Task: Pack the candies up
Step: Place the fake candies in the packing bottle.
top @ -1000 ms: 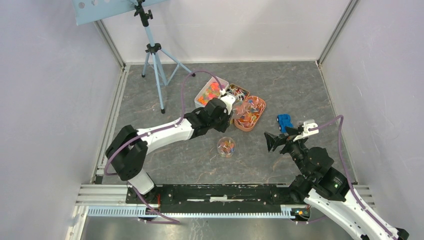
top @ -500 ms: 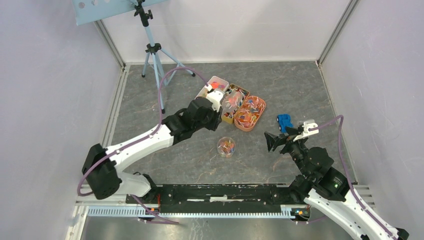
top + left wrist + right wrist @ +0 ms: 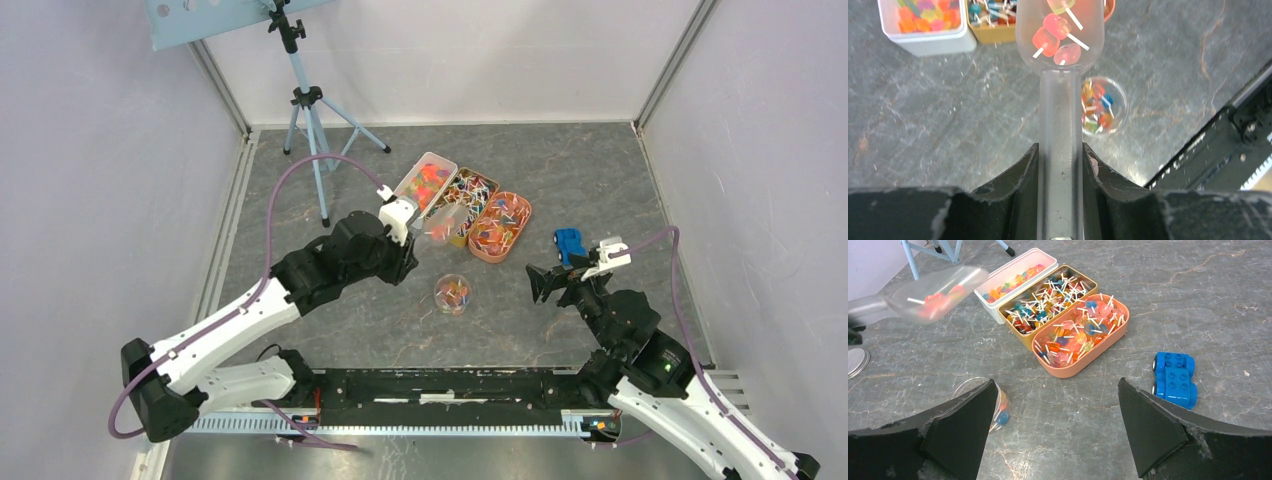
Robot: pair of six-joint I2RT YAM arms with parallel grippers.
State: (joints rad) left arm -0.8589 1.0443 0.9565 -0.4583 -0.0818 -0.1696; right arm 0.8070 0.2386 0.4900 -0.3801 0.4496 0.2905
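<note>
Candies (image 3: pixel 1055 35), a few pink and red ones on white sticks, lie in the bowl of the clear scoop (image 3: pixel 1060 125). Your left fingers (image 3: pixel 1020 175) are clamped on its handle, one on each side. Gripping the handle keeps the bowl level and out in front, so I judge nothing should spill.

The rest are in three trays at the back. Unwrapped orange and pink pieces fill the white tray (image 3: pixel 933 44), and stick candies fill the yellow tray (image 3: pixel 994 34) and the orange tray (image 3: pixel 1073 371). A small share is already in the clear cup (image 3: pixel 1124 110), which stands on the desk (image 3: pixel 560 170) nearer you, apart from the trays. That looks like the place you are packing into.

Further right the blue car (image 3: pixel 1173 378) sits alone. Your right fingers (image 3: pixel 963 425) hang wide apart near it, holding nothing, with the cup off to their left.

The left wrist view best shows the grip and the load. There the cup appears just right of the handle, below the bowl's edge rather than under it. The top view places the bowl between trays and cup. Only the right wrist view shows the scoop from the side, clear of the desk though blurred. It also shows a round metal disc (image 3: pixel 855 362) at its left edge, possibly the cup's lid.
</note>
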